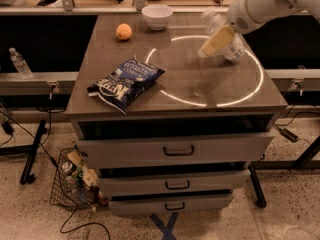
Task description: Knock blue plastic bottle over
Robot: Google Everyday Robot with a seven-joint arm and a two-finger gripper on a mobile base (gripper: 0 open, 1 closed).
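The blue plastic bottle (231,48) is at the back right of the table top (190,86), inside the bright ring of light. It looks smeared and leans to the left, its upper end towards the bowl. My gripper (218,40), tan-tipped at the end of the white arm (265,4), lies across the bottle's left side and touches it. The arm comes in from the upper right.
A blue chip bag (127,81) lies at the front left of the table. An orange (124,32) and a white bowl (157,16) sit at the back. A small clear bottle (19,63) stands on the left rail. A wire basket (75,181) stands on the floor by the drawers (177,151).
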